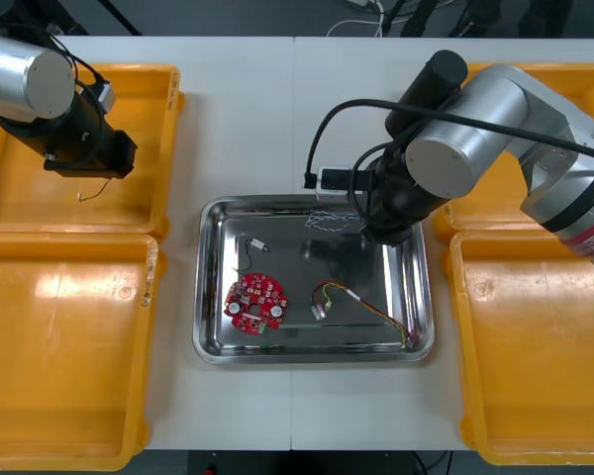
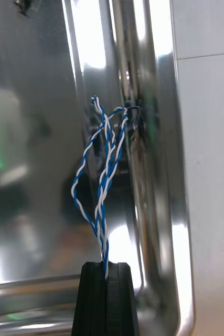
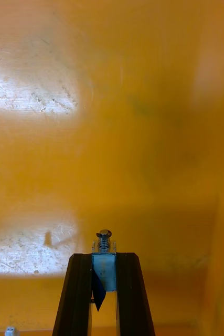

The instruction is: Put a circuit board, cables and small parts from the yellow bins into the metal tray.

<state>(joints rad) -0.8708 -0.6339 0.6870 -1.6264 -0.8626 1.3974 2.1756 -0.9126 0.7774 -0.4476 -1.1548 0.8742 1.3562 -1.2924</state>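
My right gripper [image 2: 105, 268] is shut on the twisted blue and white cable [image 2: 104, 173]. The cable's loops hang over the far right corner of the metal tray [image 1: 210, 297], close to its wall [image 2: 159, 157]. From the front the cable [image 1: 332, 220] trails just left of my right gripper [image 1: 374, 232]. In the tray lie a round red circuit board [image 1: 255, 302], a red and yellow cable [image 1: 361, 302] and a small metal part [image 1: 258, 244]. My left gripper [image 3: 104, 260] is shut on another small metal part [image 3: 104, 254], above the floor of the far left yellow bin [image 1: 129, 203].
Two yellow bins stand at each side of the tray; the near left bin [image 1: 69, 346] and near right bin [image 1: 535, 366] show bare floors. The white plug on the held part's wire shows beside my left fingers. A thin wire [image 1: 94, 191] dangles under the left gripper [image 1: 104, 163].
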